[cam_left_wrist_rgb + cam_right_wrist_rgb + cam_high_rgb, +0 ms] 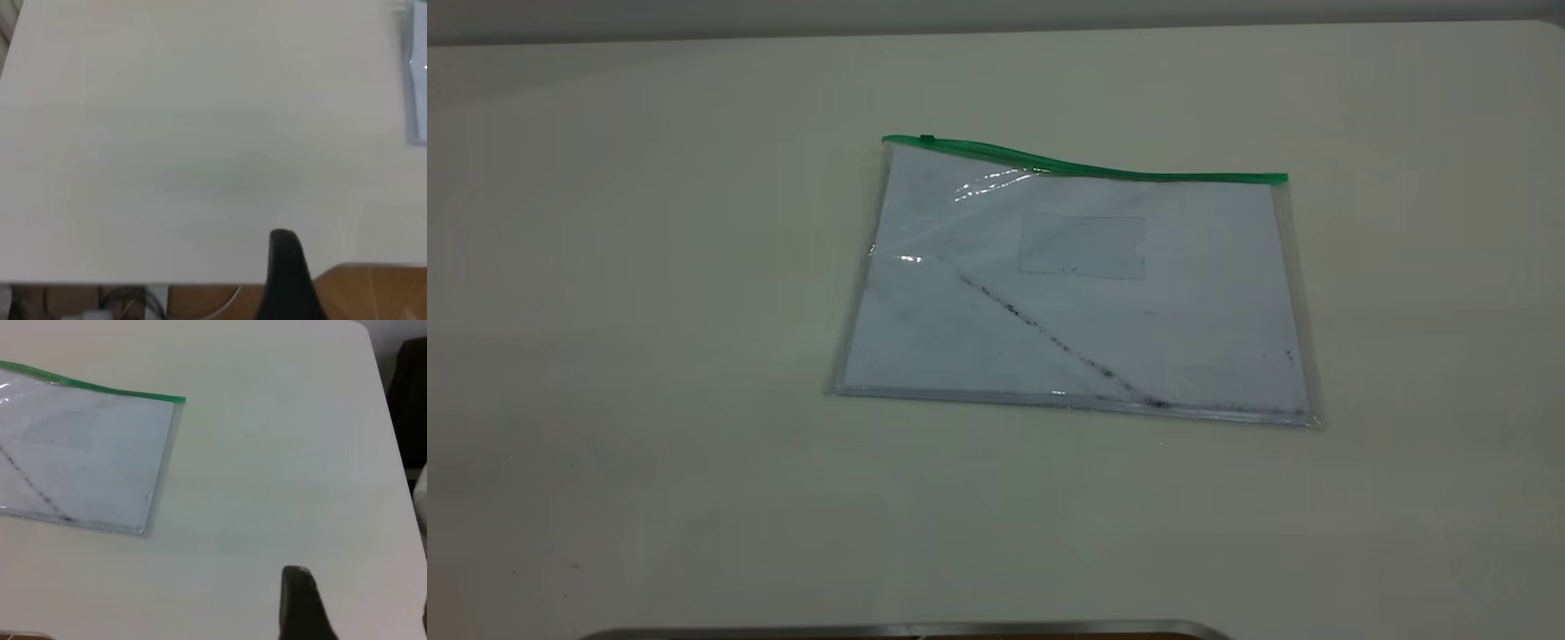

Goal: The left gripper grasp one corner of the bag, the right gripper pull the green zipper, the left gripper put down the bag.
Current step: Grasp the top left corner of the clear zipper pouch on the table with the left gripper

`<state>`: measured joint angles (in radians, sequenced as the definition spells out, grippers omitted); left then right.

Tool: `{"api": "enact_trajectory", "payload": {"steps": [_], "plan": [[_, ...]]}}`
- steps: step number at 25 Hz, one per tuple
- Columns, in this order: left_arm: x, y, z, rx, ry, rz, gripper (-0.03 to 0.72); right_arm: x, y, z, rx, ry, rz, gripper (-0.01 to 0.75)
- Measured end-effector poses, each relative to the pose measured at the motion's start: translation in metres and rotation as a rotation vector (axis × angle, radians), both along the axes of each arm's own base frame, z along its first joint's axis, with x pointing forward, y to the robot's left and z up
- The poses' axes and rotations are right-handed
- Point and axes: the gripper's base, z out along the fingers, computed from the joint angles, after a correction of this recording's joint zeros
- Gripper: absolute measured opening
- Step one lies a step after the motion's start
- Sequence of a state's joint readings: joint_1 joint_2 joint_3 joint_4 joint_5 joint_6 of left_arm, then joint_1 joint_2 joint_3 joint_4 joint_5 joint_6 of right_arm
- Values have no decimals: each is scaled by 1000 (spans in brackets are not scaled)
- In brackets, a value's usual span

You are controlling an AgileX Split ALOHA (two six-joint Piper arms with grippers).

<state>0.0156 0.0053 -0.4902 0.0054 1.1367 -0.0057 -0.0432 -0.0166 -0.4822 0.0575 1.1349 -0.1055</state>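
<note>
Little of the robot shows. Left wrist view: the left gripper (288, 277) appears as one matte black finger, tapered, with a blunt rounded tip, widening toward its base. Right wrist view: the right gripper (301, 603) appears as one dark charcoal finger, similar taper, tip squared off with a faint pale sheen.
</note>
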Motion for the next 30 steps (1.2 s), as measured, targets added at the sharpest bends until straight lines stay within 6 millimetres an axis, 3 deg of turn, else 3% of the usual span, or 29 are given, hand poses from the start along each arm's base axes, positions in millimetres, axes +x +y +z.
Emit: {"api": "enact_trajectory", "payload": {"steps": [3,6,9,13,20,24,30], "plan": [[12,4,15,3,49,52,589,0,0,3,0,-23,-1,467],[38,5,37,-10,78,78,589,-1,0,15,27,-99,-19,467],[78,5,54,-15,113,71,589,3,0,31,71,-128,-43,467],[137,4,57,-38,169,58,589,34,-2,48,96,-76,-60,467],[227,-4,30,-124,276,7,589,109,-5,61,121,32,-75,467],[270,-8,-2,-157,276,-30,589,153,-5,50,155,93,-86,467],[326,-22,-49,-209,362,-174,589,205,-8,29,137,226,-84,467]]}}
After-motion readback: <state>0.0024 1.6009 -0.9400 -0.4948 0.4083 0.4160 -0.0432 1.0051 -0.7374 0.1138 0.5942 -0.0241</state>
